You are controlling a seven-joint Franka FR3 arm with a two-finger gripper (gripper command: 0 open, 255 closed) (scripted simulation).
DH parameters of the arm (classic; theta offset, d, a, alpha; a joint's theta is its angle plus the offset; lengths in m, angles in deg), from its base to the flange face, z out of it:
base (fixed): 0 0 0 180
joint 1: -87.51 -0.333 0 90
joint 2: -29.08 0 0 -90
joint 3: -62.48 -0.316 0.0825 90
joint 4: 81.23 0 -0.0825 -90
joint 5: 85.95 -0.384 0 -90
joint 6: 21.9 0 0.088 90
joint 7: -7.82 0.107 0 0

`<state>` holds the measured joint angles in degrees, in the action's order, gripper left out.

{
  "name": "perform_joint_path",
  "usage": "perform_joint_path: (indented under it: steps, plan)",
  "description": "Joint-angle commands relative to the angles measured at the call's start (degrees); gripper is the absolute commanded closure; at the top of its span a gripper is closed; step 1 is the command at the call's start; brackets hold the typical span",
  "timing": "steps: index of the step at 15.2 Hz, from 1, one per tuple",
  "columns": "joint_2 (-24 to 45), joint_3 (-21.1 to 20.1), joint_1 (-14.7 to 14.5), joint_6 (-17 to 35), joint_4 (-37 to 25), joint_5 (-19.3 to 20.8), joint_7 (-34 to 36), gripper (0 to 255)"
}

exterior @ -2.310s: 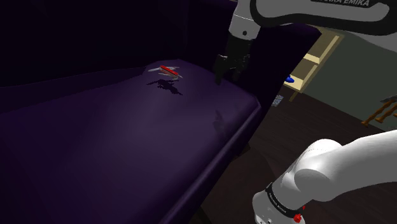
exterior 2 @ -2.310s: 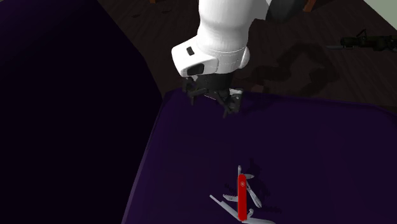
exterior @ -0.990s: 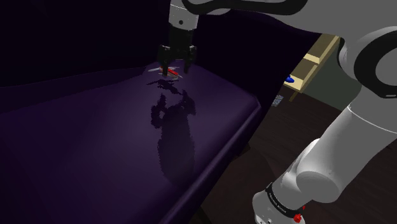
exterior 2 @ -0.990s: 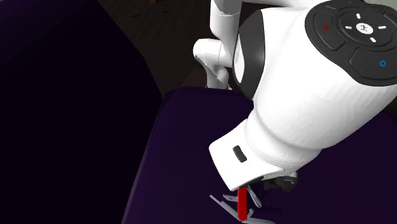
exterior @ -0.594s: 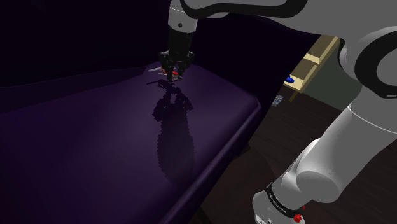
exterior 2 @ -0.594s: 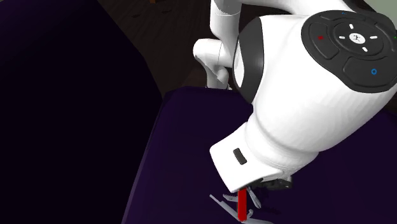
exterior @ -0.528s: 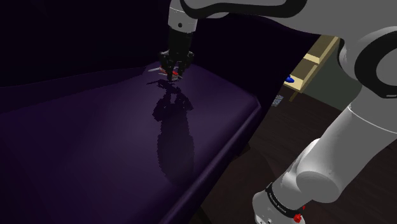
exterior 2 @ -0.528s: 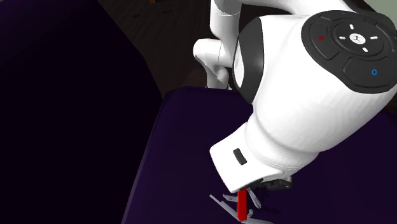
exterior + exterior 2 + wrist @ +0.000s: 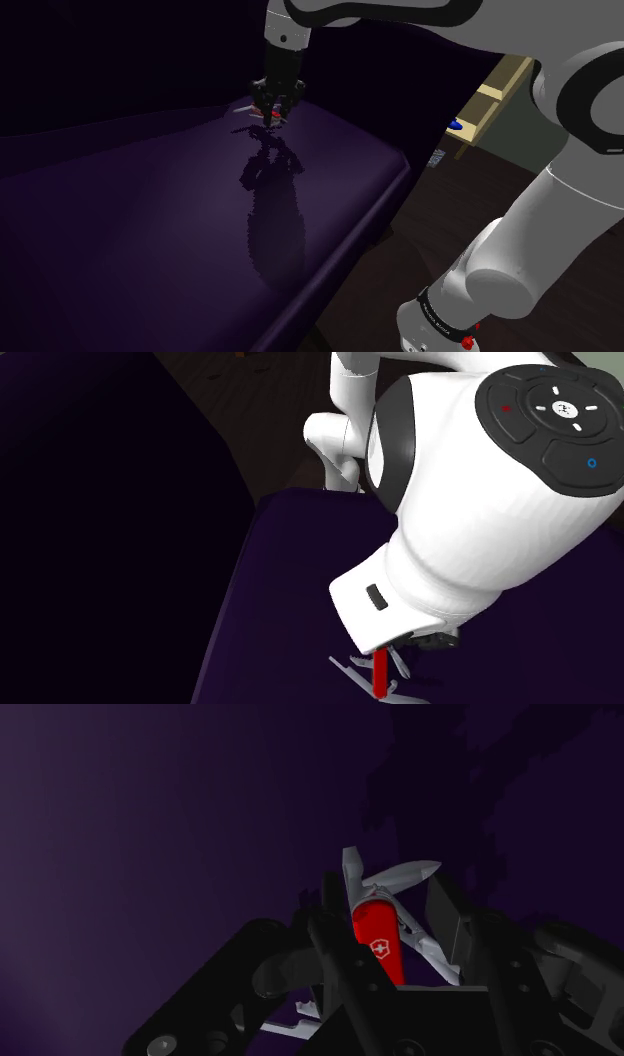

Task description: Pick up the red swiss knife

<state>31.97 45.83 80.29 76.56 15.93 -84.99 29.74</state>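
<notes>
Purple sofa seat (image 9: 150, 230), dark wood floor (image 9: 500, 190); tool (image 9: 390, 912) tight on red knife (image 9: 380, 944)

The hand (image 9: 386, 904) clasps the red swiss knife (image 9: 378, 942) above a purple surface (image 9: 150, 824).

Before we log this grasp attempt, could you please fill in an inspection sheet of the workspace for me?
Surface: dark purple sofa seat, with the arm's shadow across it.
Job's things: red knife with its grey tools fanned out, lying on the seat near the sofa's back, not yet lifted.
Clutter: nothing seen.
Grippers: gripper down at the knife, fingers clasping it from both sides.
Cables: nothing seen.
Surroundings: pale shelf with a small blue thing on it, beyond the sofa's end; dark floor.
</notes>
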Motion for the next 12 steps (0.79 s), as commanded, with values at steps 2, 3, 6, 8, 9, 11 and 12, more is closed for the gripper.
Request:
perform_joint_path:
  steps: [2, 3, 6, 8, 9, 11, 12]
  plan:
    - [0.21, -0.02, -0.03, -2.18, -2.13, 0.03, 0.04, 255]
    - [0.29, -0.03, -0.05, -2.97, -3.0, 0.05, 0.05, 255]
    - [0.63, -0.07, -0.1, -5.38, -5.73, 0.14, 0.11, 255]
    - [0.94, -0.1, -0.16, -7.01, -7.66, 0.23, 0.16, 255]
    - [1.11, -0.12, -0.19, -7.84, -8.66, 0.28, 0.2, 255]
    - [1.52, -0.17, -0.26, -9.52, -10.72, 0.4, 0.27, 255]
    - [1.75, -0.19, -0.3, -10.37, -11.79, 0.46, 0.31, 255]
